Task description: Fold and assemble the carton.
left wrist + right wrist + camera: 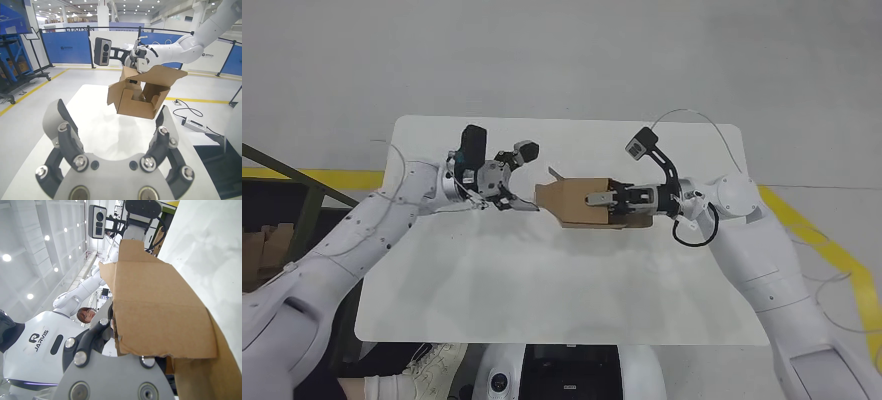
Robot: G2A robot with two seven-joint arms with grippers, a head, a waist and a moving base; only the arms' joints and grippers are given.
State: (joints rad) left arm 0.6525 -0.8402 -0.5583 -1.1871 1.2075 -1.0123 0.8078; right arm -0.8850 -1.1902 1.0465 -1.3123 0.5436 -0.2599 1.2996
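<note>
The carton [587,203] is a small brown corrugated box, half formed. It hangs in the air over the middle of the counter [442,290] with its open end turned toward the left arm. One long flap juts out above the mouth, a side flap splays outward, and inner flaps are partly folded in.

It looks light and thin-walled. It is probably stiff across the panels but ready to bend at the scored creases, and it should dent if squeezed hard. A flap is best taken near its free edge and swung about its crease, while the body is steadied by a wall close to a corner.

The right pincer [614,200] pinches the far end wall, one finger inside and one outside. The left pincer [527,180] is spread wide and holds nothing, just beside the open mouth and its flaps.
</note>
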